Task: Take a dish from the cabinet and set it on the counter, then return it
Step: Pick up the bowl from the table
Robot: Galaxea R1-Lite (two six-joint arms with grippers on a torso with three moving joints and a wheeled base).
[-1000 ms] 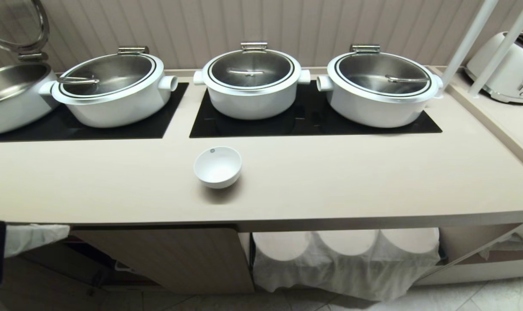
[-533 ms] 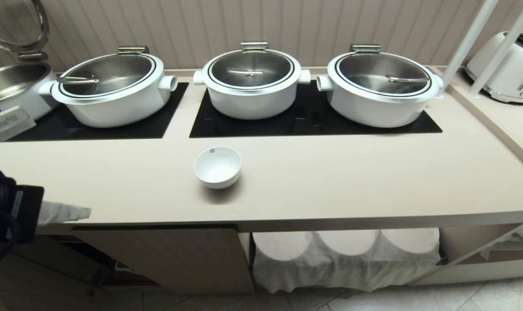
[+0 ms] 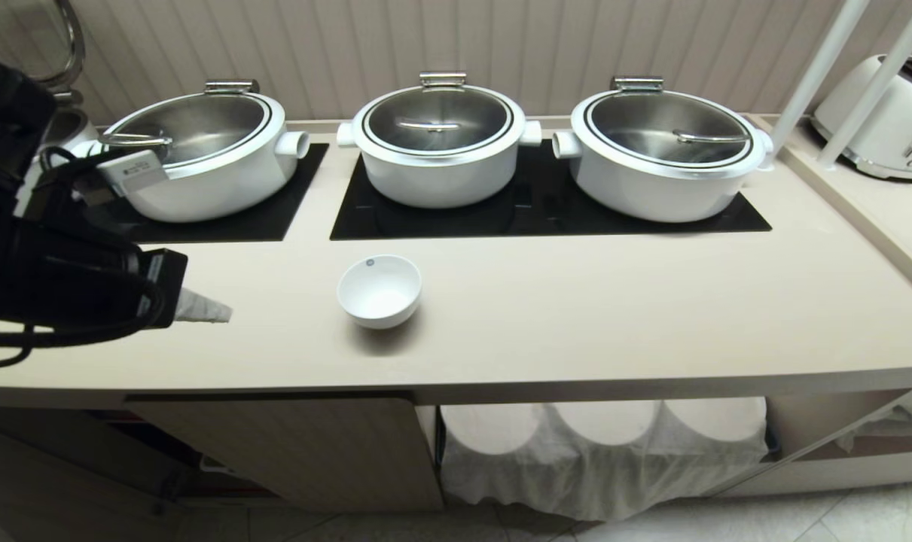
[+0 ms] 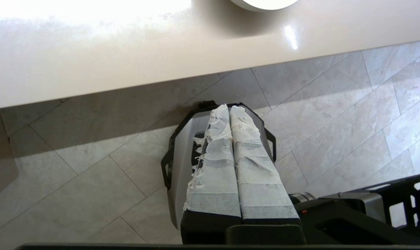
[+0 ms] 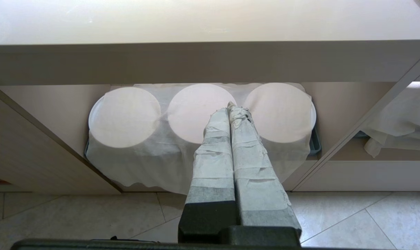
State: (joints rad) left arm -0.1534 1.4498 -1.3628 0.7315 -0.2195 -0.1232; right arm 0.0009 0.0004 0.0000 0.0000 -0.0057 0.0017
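The dish, a small white bowl (image 3: 379, 290), stands upright on the beige counter (image 3: 614, 316) in front of the middle hob panel. In the left wrist view only the bowl's edge (image 4: 263, 3) shows. My left gripper (image 3: 216, 312) hangs in front of the counter's left part, a good way left of the bowl. Its cloth-wrapped fingers are pressed together and hold nothing; in its wrist view the left gripper (image 4: 229, 107) hangs past the counter's front edge, over the floor. The right gripper (image 5: 229, 105) is shut and empty, low in front of the open cabinet (image 5: 50, 163). A cabinet door (image 3: 305, 448) shows under the counter.
Three big white lidded pots (image 3: 440, 147) stand on black hob panels (image 3: 546, 214) behind the bowl. A white toaster (image 3: 889, 120) sits at the far right beside two white poles (image 3: 817, 75). Cloth-covered round white stacks (image 3: 599, 436) fill the open cabinet bay.
My left arm has moved right, nearer the bowl. The bowl has not moved.
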